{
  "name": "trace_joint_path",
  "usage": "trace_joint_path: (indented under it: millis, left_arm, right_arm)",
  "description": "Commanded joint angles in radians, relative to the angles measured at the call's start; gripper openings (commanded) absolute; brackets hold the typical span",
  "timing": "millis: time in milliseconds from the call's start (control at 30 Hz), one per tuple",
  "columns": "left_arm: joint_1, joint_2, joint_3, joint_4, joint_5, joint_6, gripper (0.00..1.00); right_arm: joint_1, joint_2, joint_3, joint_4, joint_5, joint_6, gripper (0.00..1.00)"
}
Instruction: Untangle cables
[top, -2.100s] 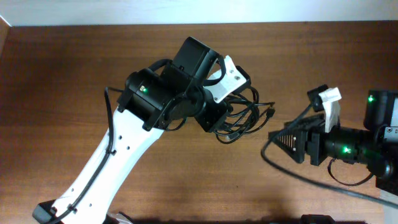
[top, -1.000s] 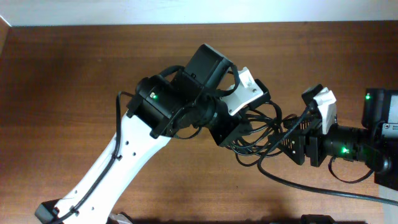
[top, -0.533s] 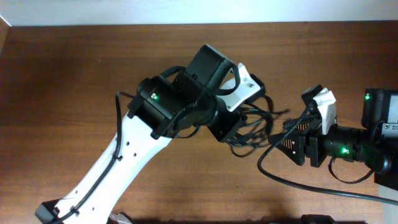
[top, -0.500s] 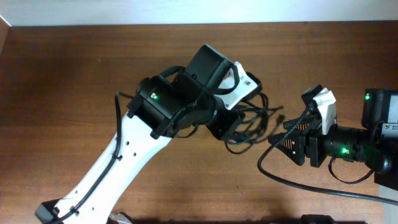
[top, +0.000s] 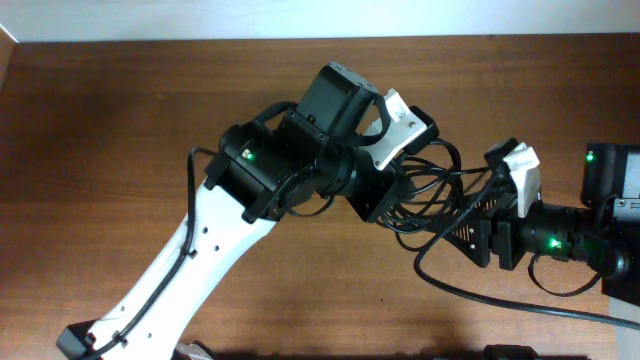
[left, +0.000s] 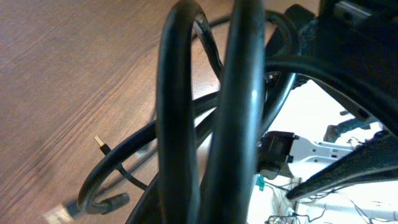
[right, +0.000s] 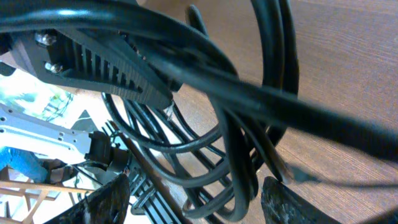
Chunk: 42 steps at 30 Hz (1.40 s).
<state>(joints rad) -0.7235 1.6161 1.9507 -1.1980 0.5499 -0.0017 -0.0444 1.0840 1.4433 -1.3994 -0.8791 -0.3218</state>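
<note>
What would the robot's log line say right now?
left gripper: shut on cables | right gripper: open, close to cables | cables: tangled loops

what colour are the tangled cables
The cables are black, seen best in the left wrist view.

Left arm (top: 190, 270) slants up from the near edge toward the middle, its wrist rolled over and a green light glowing on the joint. Left tool (top: 388, 198) sits clamped tight on the cables (top: 432, 190). Right arm (top: 585, 245) lies low, pointing in from the right. Right tool (top: 458, 226) faces the left one, just beside it, its fingers (right: 102, 200) spread wide apart.
</note>
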Motion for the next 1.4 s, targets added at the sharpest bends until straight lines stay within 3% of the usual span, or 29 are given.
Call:
trace_joint_path:
  millis: [0, 133, 300, 433, 667, 767, 967, 1167, 1367]
  left_arm:
    - [-0.003, 0.001, 0.014, 0.014, 0.077, -0.005, 0.0]
    - [-0.003, 0.001, 0.014, 0.013, 0.084, -0.002, 0.0]
    - [-0.003, 0.001, 0.014, 0.013, 0.079, 0.006, 0.0]
    - [-0.002, 0.001, 0.014, 0.012, 0.051, 0.006, 0.0]
    - [-0.002, 0.001, 0.014, 0.016, -0.029, -0.035, 0.0]
    - [-0.002, 0.001, 0.014, 0.017, -0.129, -0.158, 0.0]
    - [-0.002, 0.001, 0.014, 0.024, -0.342, -0.515, 0.0]
    - [-0.002, 0.001, 0.014, 0.024, -0.349, -0.662, 0.0]
    - [-0.002, 0.001, 0.014, 0.016, -0.401, -0.983, 0.0]
  right_arm:
    - [-0.002, 0.003, 0.003, 0.001, -0.002, -0.011, 0.67]
    - [-0.002, 0.003, 0.003, 0.004, -0.003, -0.011, 0.61]
    - [-0.002, 0.003, 0.003, 0.004, -0.003, -0.011, 0.22]
    - [-0.002, 0.003, 0.003, 0.006, -0.003, -0.011, 0.07]
    - [-0.002, 0.003, 0.003, 0.008, -0.003, -0.011, 0.05]
    - [-0.002, 0.003, 0.003, 0.007, -0.003, -0.011, 0.05]
    - [-0.002, 0.003, 0.003, 0.008, -0.003, 0.016, 0.05]
    - [-0.002, 0.003, 0.003, 0.037, -0.003, 0.071, 0.04]
    - [-0.002, 0.003, 0.003, 0.148, -0.003, 0.246, 0.04]
